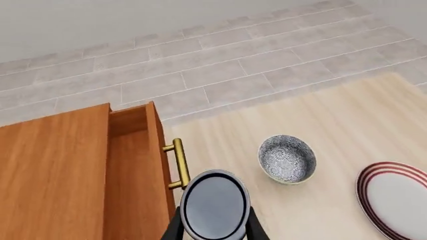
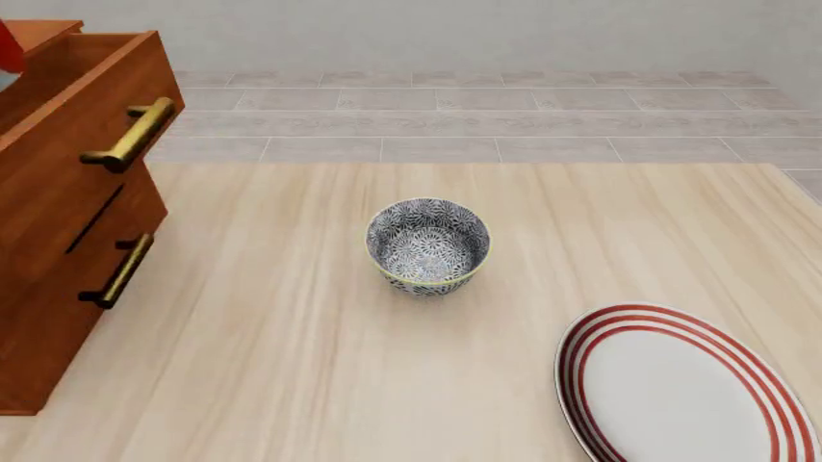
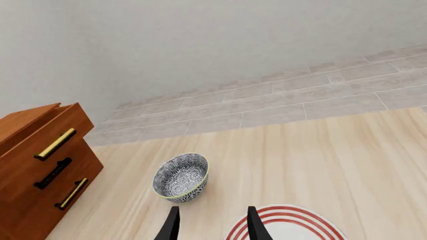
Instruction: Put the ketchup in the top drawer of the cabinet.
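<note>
Striped plate (image 2: 694, 390): table's near right edge, partly cut off. Patterned bowl (image 2: 428, 243): mid-table, open room around. Left gripper (image 1: 215, 226) clamps ketchup (image 1: 215, 205) beside pulled-out top drawer (image 1: 133, 170) of cabinet (image 2: 58, 231). Right gripper (image 3: 212, 224): fingers parted, empty.

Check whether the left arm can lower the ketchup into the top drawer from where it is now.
Probably yes. The left gripper holds the ketchup just beside the handle of the open top drawer; nothing visible blocks the cavity, but it must shift over the front panel first.

Simulated home dining corner: wooden table (image 2: 321, 366), bowl (image 2: 428, 245), plate (image 2: 680, 390), cabinet (image 2: 58, 241).
</note>
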Available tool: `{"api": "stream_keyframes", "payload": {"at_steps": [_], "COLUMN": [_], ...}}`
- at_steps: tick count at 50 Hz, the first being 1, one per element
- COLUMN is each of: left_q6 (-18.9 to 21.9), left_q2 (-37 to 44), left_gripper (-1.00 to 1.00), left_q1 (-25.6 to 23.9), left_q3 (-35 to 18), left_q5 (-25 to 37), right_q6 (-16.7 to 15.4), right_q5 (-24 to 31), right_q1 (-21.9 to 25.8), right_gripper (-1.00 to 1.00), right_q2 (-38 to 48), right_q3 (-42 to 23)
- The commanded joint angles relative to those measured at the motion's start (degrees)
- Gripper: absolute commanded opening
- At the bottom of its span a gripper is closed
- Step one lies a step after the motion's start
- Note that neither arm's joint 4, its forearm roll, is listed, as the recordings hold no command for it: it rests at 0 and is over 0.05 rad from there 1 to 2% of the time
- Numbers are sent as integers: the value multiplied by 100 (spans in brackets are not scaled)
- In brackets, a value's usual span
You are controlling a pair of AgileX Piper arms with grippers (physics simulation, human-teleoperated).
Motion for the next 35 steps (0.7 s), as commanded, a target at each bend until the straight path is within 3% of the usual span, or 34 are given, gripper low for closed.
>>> {"api": "stream_keyframes", "payload": {"at_steps": [1,7,14,23,35], "left_q6": [177,389,485,618,628], "left_q2": [327,393,324,212,327], "left_gripper": [-100,-100,-100,-100,-100], "left_q1": [564,801,1150,1160,1597], "left_q3": [-533,-782,-436,-511,-453], "left_q5": [220,340,196,275,278], "right_q6": [0,0,0,0,0], "right_q5": [0,0,0,0,0], "right_q1": [0,0,0,0,0], "right_gripper": [100,100,100,100,100], "right_q2": [0,0,0,0,0], "right_q3": [0,0,0,0,0]}}
